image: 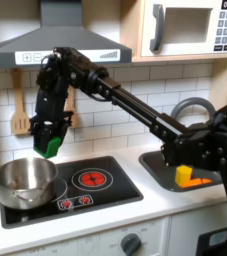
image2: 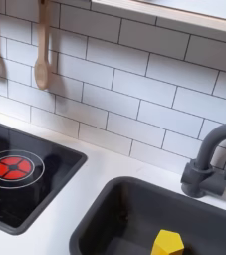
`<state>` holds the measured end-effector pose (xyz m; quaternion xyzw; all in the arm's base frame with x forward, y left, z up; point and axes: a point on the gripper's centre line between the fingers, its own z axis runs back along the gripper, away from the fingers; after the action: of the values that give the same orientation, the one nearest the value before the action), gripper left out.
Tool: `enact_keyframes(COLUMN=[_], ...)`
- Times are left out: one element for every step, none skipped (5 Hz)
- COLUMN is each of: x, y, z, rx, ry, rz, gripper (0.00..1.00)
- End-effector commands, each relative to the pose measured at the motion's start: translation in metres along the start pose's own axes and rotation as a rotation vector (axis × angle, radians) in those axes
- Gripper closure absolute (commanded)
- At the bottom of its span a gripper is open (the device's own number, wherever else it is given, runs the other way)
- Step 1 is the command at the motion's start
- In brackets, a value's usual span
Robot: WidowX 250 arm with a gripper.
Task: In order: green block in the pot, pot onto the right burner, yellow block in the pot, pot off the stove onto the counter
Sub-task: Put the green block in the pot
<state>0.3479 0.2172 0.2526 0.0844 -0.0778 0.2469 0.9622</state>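
**Green block held above the pot, first step unfinished**

In the first exterior view, left of centre, the gripper (image: 49, 143) clamps the green block (image: 50, 147) just above the pot (image: 26, 178) on the stove (image: 115, 185).

In the second exterior view, bottom edge, the yellow block (image2: 167, 243) waits in the sink (image2: 114, 214); every later step remains.

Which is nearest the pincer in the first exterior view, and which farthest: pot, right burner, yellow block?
Measured from the pincer, which holds the green block:
1. The pot, just below it, on the first exterior view's left.
2. The right burner, at the stove's middle, to the pincer's right.
3. The yellow block, in the sink at the far right.
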Motion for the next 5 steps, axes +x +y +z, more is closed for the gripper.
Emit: enact_keyframes(x=[0.012, 0.014, 0.014, 0.016, 0.015], y=[0.016, 0.022, 0.021, 0.015, 0.021], z=[-0.01, -0.013, -0.018, -0.024, -0.03], rx=[0.058, 0.062, 0.058, 0.056, 0.051], ry=[-0.036, -0.038, -0.026, -0.04, -0.041], rz=[0.022, 0.03, 0.026, 0.014, 0.021], gripper=[1.0, 1.0, 1.0, 1.0, 1.0])
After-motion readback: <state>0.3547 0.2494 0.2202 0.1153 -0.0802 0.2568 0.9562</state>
